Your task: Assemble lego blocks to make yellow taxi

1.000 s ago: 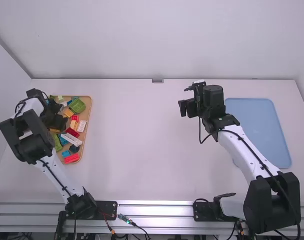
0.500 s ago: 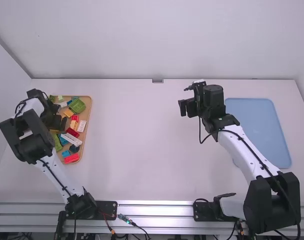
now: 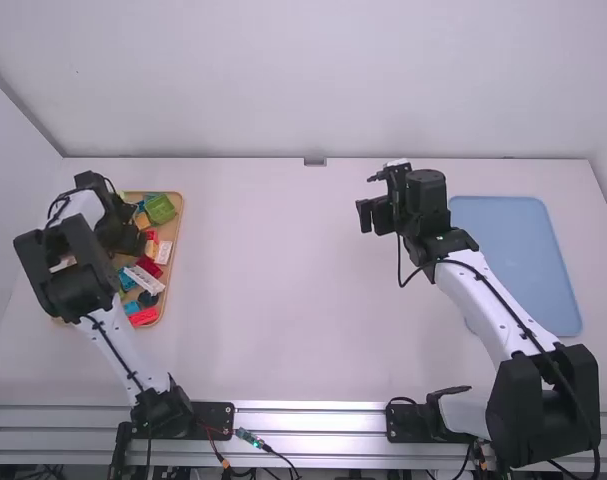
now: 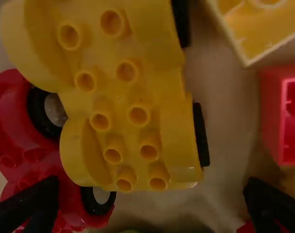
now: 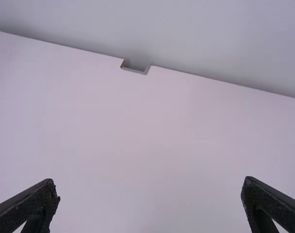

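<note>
Lying near the left end effector (image 3: 131,240), fingers spread, a yellow wheeled base (image 4: 132,94) beside a red one (image 4: 38,162)

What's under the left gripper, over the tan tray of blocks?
Beneath the left gripper lie a yellow studded plastic car base with black wheels and, beside it, a red plastic wheeled base. Whatever the yellow base covers cannot be seen.

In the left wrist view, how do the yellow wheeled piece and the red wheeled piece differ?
Colour aside, the yellow piece shows two long rows of studs, while the red piece shows just a few. The yellow piece covers part of the red piece in this view. Both have raised round studs and curved sides.
</note>
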Tool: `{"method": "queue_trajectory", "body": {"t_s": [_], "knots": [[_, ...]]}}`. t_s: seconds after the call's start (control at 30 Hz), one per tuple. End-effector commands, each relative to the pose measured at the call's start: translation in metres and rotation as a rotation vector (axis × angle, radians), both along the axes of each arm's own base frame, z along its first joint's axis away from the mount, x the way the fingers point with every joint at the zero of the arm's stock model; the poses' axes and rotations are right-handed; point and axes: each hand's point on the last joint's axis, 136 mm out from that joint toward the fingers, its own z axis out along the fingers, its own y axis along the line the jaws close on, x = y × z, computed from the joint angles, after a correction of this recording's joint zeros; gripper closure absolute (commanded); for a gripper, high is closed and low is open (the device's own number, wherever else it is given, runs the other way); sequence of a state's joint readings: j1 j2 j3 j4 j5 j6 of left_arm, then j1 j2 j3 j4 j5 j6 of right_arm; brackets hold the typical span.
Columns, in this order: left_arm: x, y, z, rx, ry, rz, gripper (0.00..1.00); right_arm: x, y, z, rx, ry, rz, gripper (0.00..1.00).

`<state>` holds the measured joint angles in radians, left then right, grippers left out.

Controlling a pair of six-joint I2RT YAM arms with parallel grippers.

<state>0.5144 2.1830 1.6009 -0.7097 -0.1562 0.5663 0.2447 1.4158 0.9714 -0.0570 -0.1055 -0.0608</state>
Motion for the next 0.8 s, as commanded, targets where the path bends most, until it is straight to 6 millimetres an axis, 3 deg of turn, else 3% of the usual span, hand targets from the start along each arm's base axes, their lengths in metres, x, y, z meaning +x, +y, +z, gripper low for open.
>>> {"method": "queue_trajectory", "body": {"t_s": [0.0,0.13,0.3,0.43,0.77], "knots": [[0.002,0.006,0.012,0.044,-0.016,0.048,0.01,0.006,0.000,0.012,-0.009,-0.031,0.006,0.01],[0.007,0.015,0.022,0.137,-0.032,0.114,0.01,0.006,0.000,0.013,-0.009,-0.031,0.006,0.01],[0.024,-0.005,0.035,0.040,-0.136,0.115,0.01,0.006,0.000,0.012,-0.009,-0.030,0.007,0.01],[0.030,-0.018,0.036,-0.035,-0.168,0.106,0.01,0.005,0.000,0.011,-0.009,-0.026,0.007,0.01],[0.033,-0.019,0.036,-0.048,-0.190,0.152,0.01,0.002,-0.001,0.007,-0.015,-0.006,0.006,0.01]]}}
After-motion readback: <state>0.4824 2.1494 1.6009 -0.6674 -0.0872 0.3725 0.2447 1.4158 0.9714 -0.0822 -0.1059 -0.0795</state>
